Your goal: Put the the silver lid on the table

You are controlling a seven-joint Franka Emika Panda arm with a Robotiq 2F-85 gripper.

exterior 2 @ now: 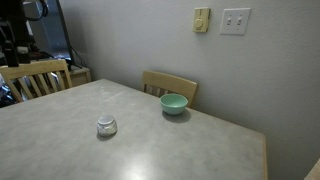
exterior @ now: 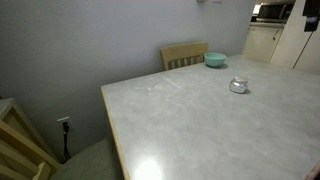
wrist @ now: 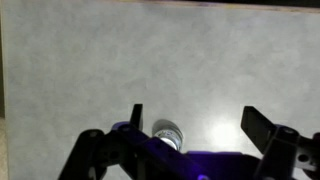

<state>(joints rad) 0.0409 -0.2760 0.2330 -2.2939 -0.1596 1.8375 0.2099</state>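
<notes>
End effector [wrist: 196,122], jaws spread, hangs above silver lid [wrist: 168,132] on small jar

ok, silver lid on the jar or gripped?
On the jar: the silver lid sits on it in both exterior views; in the wrist view the gripper is open, empty.

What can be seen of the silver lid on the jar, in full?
The silver lid is small, round and shiny, metal by its look, with a raised centre. It sits on a small jar on the pale marbled table, well apart from the teal bowl. In both exterior views nothing but the jar touches it. In the wrist view it shows between the spread fingers of the open hand, partly hidden by the hand's body.
</notes>
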